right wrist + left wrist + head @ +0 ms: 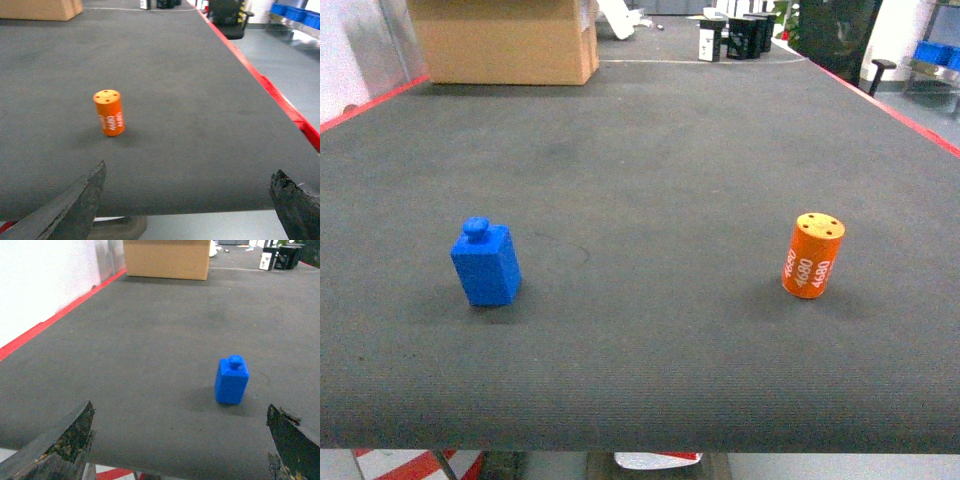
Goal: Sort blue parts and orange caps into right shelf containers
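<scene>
With both the left gripper and right gripper hanging wide apart, the blue part is standing at eight o'clock, the orange cap at four, and seemingly blue containers sitting at two.

A warehouse or workshop floor: a wide dark grey mat edged with red tape, a large cardboard box at eleven o'clock, and blue crates on metal shelving at two o'clock.
</scene>
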Robot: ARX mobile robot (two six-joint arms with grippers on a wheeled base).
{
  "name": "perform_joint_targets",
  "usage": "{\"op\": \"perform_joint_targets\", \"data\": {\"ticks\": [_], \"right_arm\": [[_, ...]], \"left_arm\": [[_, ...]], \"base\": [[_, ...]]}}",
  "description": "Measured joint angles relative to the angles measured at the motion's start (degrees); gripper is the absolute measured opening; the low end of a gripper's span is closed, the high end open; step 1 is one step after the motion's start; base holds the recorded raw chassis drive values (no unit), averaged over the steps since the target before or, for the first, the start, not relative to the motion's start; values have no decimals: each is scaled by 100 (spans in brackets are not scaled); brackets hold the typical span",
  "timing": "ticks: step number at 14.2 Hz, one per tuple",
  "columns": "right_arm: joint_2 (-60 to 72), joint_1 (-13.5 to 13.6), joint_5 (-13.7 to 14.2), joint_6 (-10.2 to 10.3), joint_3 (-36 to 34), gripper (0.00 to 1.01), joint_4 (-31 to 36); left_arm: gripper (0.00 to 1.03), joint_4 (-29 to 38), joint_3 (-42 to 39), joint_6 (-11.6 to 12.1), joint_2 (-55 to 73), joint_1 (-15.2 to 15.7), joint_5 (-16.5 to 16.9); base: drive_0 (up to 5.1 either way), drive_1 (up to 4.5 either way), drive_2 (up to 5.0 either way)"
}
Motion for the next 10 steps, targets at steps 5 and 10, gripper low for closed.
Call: {"op": "perform_joint_targets", "data": {"ticks": [5,10], "right_arm": [[5759,389,-26,175,1751,98,4216],[8559,387,-57,339,3392,98,4492]], "left_arm": [[98,4347,2011,-278,6170,-437,-275],[98,4599,3285,-452,8695,-520,-186]], "base": [[0,0,0],[0,0,0]]}}
